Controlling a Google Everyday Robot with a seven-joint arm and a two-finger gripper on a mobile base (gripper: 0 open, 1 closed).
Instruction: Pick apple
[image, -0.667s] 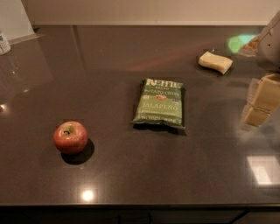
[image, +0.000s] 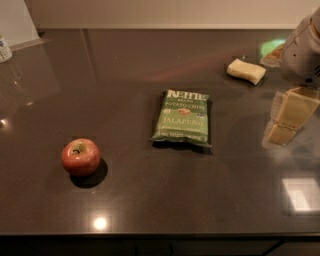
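Note:
The apple (image: 80, 156) is small, round and red with a yellowish-green patch at its stem dimple. It sits on the dark countertop (image: 150, 200) at the front left. My gripper (image: 292, 116) is at the far right edge of the view, well above the counter, with the pale arm housing (image: 305, 45) above it. It is far from the apple, across the green chip bag, and holds nothing that I can see.
A green Kettle jalapeño chip bag (image: 182, 119) lies flat in the middle of the counter. A pale yellow sponge (image: 246, 71) lies at the back right. A white container (image: 4, 48) stands at the far left edge. The counter's front edge runs along the bottom.

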